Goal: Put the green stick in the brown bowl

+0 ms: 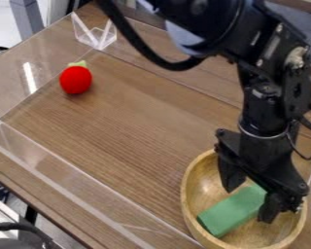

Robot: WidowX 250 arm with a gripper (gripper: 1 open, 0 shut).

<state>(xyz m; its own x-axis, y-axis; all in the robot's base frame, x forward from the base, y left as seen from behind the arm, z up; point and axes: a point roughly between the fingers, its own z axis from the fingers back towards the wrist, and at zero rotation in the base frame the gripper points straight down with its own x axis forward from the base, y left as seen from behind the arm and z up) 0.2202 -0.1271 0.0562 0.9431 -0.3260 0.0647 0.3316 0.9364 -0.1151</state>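
My claw [262,191] points straight down into the brown bowl [197,179] at the lower right of the table, its two black fingers [231,173] spread wide apart and clamped on nothing. No brand, label or readable writing shows on my arm, on the bowl or on anything else in view.

The green stick [232,212] lies flat inside the brown bowl, resting on its floor and slanted from lower left to upper right. Its upper right end sits between and just below my fingertips; whether the fingertips touch it I cannot tell. Most of the stick's length extends out toward the near left of the claw, fully exposed.

The bowl sits on the wooden table [120,126], close to its near right corner; the bowl's right side lies just short of the frame edge.

A small red fruit [75,79] rests on the table well apart, at the far left. A clear plastic wall [42,156] edges the table's near and left sides.
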